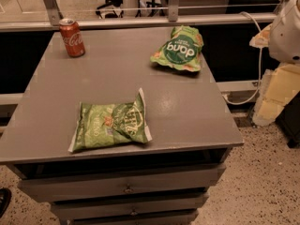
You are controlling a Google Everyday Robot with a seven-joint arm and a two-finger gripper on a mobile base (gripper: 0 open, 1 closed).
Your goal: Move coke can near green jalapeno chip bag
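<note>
The coke can [71, 37] stands upright at the far left corner of the grey table [187, 111]; it is red with white script and a silver top. The green jalapeno chip bag [110, 123] lies flat near the front edge, left of centre, light green with white crimped ends. The can and this bag are far apart. My gripper is in view, open, below a white rounded part of the arm [287, 29] at the right edge, beside the table and above its level.
A darker green "dang" bag [179, 49] lies at the far right of the table. Drawers [126, 187] run under the front edge. A railing [140, 21] runs behind the table. A white cable [257, 69] and my yellowish gripper fingers are to the right.
</note>
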